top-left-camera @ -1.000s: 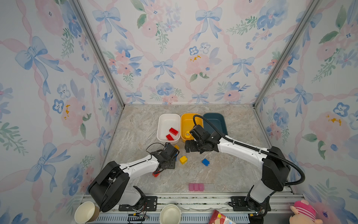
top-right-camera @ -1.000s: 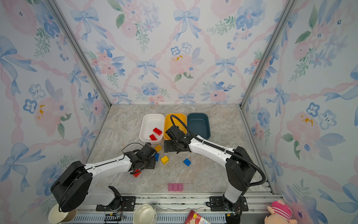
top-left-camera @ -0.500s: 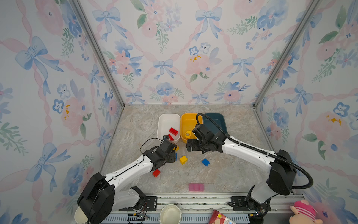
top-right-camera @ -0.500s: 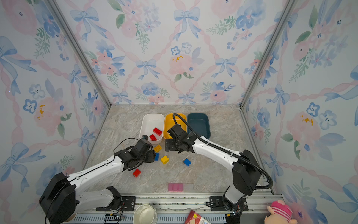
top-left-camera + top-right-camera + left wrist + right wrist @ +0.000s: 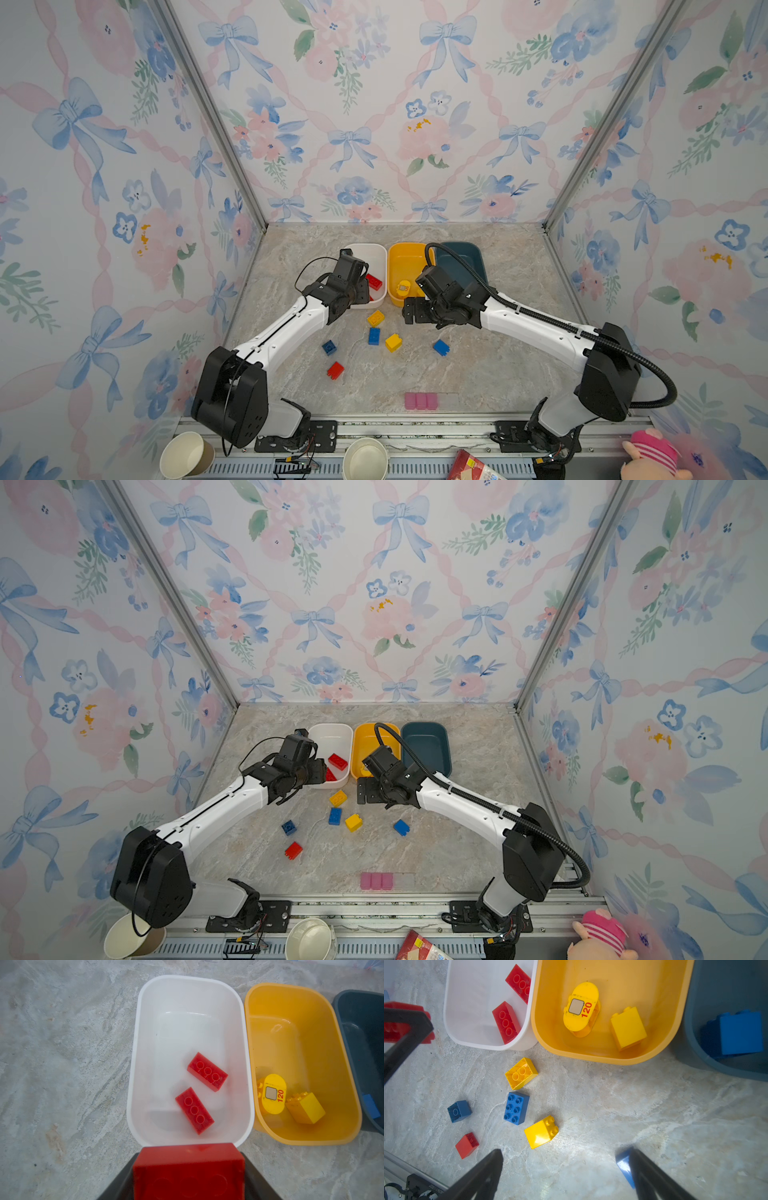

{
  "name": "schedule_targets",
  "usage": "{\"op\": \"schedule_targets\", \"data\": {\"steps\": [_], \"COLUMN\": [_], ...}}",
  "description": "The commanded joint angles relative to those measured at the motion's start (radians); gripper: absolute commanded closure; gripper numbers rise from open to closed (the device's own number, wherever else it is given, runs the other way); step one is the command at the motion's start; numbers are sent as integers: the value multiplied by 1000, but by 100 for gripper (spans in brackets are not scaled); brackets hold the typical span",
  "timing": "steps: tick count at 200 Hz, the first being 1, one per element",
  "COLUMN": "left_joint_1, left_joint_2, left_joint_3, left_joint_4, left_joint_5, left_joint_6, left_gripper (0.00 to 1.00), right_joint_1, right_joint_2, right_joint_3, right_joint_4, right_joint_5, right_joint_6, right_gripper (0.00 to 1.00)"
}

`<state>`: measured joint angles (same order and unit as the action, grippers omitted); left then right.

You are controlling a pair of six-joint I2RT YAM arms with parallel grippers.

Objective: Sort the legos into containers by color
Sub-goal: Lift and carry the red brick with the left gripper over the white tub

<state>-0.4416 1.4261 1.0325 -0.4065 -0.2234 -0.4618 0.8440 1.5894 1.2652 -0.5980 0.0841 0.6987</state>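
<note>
My left gripper [image 5: 189,1167] is shut on a long red lego [image 5: 188,1174] and hovers at the near rim of the white container [image 5: 135,1053], which holds two red legos [image 5: 207,1071]. The yellow container [image 5: 405,259] holds two yellow pieces [image 5: 628,1027], and the teal container [image 5: 428,746] holds a blue lego [image 5: 737,1032]. My right gripper [image 5: 564,1155] stands open above the table in front of the yellow container. A blue lego [image 5: 624,1164] lies partly behind one of its fingers. Several loose legos lie between the arms, among them yellow [image 5: 393,342], blue [image 5: 374,336] and red [image 5: 335,370].
A pale-pink segmented strip [image 5: 420,400] lies near the table's front edge. Two paper cups [image 5: 185,457] [image 5: 365,459] and a plush toy [image 5: 652,457] sit beyond the front rail. Flowered walls close in the left, back and right.
My left gripper has carried the red lego away from the loose legos, back to the white container's near rim. The right gripper has stayed open and shifted slightly right.
</note>
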Motion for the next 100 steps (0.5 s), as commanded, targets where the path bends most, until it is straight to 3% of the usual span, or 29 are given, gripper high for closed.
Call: {"op": "schedule_targets", "data": {"steps": [1, 100], "left_joint_1": [23, 67], "left_joint_2": [73, 343], "left_joint_3": [54, 206], "left_joint_4": [-5, 38], "left_joint_5": [5, -7], "left_joint_6": [60, 101], "left_gripper": [46, 47], "right_joint_1": [-9, -26], "right_joint_2": [-32, -43], "right_joint_3": [-18, -36], "right_joint_4": [-23, -26], "right_joint_5": [16, 11], "right_joint_6": [10, 8], "right_gripper": [3, 2]}}
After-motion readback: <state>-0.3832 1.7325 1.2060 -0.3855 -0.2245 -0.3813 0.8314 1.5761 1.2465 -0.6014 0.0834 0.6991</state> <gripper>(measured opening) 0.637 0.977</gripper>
